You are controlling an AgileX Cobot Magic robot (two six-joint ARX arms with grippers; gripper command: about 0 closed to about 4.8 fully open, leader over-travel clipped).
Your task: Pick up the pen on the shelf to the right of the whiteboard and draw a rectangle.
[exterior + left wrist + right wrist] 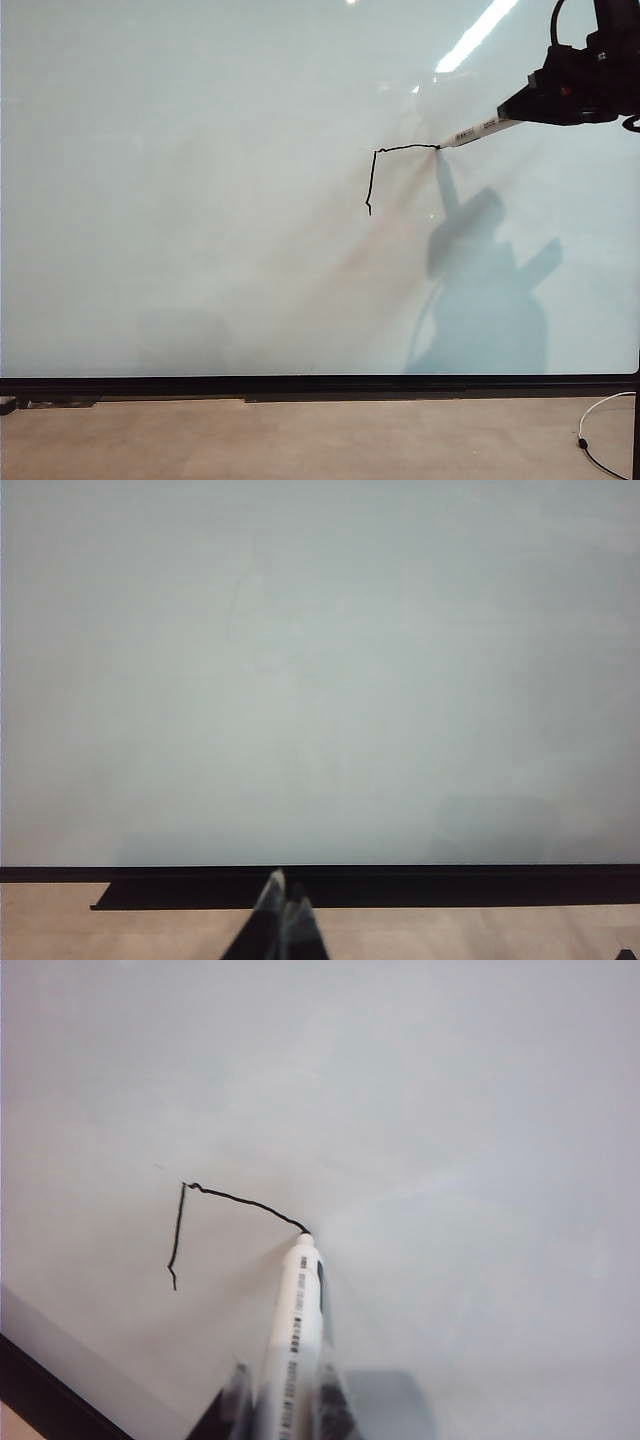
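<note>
The whiteboard (200, 200) fills the exterior view, glossy and pale, with a black bottom edge. On it stand two black strokes of the rectangle (385, 165): a short vertical side and a wobbly top line. My right gripper (525, 105) comes in from the upper right, shut on the white pen (478, 129), whose black tip touches the board at the top line's right end. The right wrist view shows the pen (297, 1310) between the fingers of my right gripper (290, 1400), with its tip on the drawn line (240, 1200). My left gripper (285, 895) is shut, low before the board's bottom edge.
A black ledge (320, 388) runs under the board, above a tan floor strip (300, 440). A white cable (600, 420) lies at the lower right. The right arm's shadow (480, 290) falls on the board below the pen. A ceiling light reflects near the top right (475, 35).
</note>
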